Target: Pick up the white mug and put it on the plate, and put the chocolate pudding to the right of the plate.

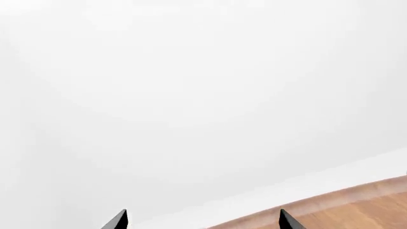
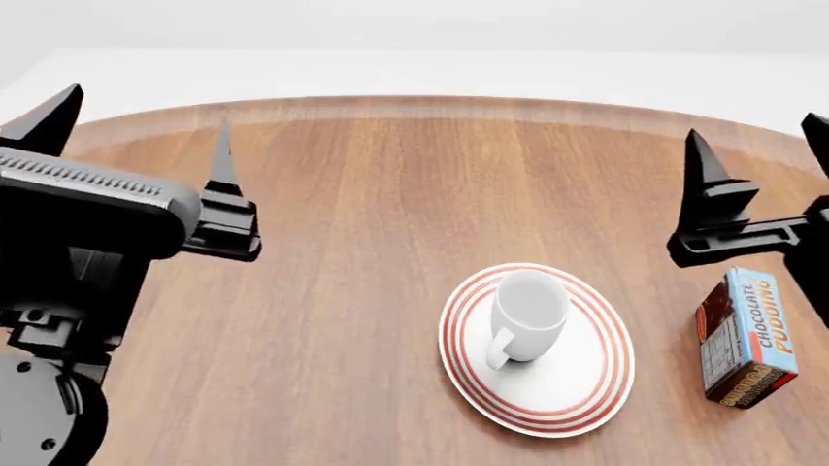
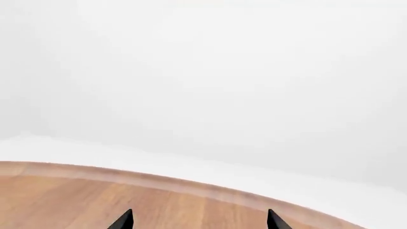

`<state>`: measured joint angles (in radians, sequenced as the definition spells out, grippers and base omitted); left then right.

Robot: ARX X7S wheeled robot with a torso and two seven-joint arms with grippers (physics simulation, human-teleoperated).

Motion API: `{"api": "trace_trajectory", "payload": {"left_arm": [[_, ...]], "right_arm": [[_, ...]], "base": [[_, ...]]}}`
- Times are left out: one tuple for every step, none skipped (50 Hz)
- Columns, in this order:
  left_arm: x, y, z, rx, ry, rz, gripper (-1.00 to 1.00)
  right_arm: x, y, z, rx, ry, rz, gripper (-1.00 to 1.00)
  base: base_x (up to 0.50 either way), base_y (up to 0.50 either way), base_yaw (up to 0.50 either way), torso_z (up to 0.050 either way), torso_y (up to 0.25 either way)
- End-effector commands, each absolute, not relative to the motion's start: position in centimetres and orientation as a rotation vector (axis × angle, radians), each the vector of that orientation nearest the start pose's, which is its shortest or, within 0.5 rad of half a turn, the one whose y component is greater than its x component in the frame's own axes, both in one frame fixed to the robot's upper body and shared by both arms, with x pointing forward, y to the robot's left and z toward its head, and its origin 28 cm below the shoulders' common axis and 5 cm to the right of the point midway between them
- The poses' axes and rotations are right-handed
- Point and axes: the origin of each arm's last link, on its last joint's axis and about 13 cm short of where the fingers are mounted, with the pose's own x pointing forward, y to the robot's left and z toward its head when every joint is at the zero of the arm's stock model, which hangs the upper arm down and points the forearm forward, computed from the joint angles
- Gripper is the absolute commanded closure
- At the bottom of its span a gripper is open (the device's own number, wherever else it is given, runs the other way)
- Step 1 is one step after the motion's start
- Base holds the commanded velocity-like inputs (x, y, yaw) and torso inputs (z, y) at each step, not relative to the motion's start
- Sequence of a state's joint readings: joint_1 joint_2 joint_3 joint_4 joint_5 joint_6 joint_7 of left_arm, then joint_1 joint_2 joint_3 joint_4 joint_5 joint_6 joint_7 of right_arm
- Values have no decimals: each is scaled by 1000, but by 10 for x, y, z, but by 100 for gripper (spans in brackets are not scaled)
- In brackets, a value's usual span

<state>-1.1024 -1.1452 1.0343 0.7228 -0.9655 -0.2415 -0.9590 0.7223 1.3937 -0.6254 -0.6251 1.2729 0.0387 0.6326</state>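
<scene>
The white mug (image 2: 529,313) stands upright on the red-ringed plate (image 2: 589,388), handle toward me. The chocolate pudding (image 2: 747,337) carton lies on the table just right of the plate, apart from it. My left gripper (image 2: 136,126) hovers open at the left, far from the plate, nothing between its fingers. My right gripper (image 2: 762,146) is raised open above and behind the pudding, empty. In the wrist views the left gripper (image 1: 203,220) and the right gripper (image 3: 198,220) show only spread black fingertips over the table's edge.
The round wooden table (image 2: 363,194) curves away at the back against a white surround. Its far rim (image 3: 159,181) shows in the right wrist view, and its edge (image 1: 356,200) in the left wrist view.
</scene>
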Motion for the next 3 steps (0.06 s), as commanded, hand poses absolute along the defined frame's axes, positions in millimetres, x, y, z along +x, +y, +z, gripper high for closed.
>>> {"api": "trace_trajectory", "payload": {"left_arm": [[191, 244, 259, 311, -540, 25, -100], [189, 243, 259, 314, -547, 28, -100], [187, 243, 260, 318, -557, 33, -100]], "right_arm": [[195, -178, 250, -20, -369, 145, -100], [195, -177, 250, -18, -371, 144, -100], [195, -176, 249, -3, -386, 130, -100]], "base": [[0, 0, 0, 0, 0], [0, 0, 0, 0, 0], [0, 0, 0, 0, 0]]}}
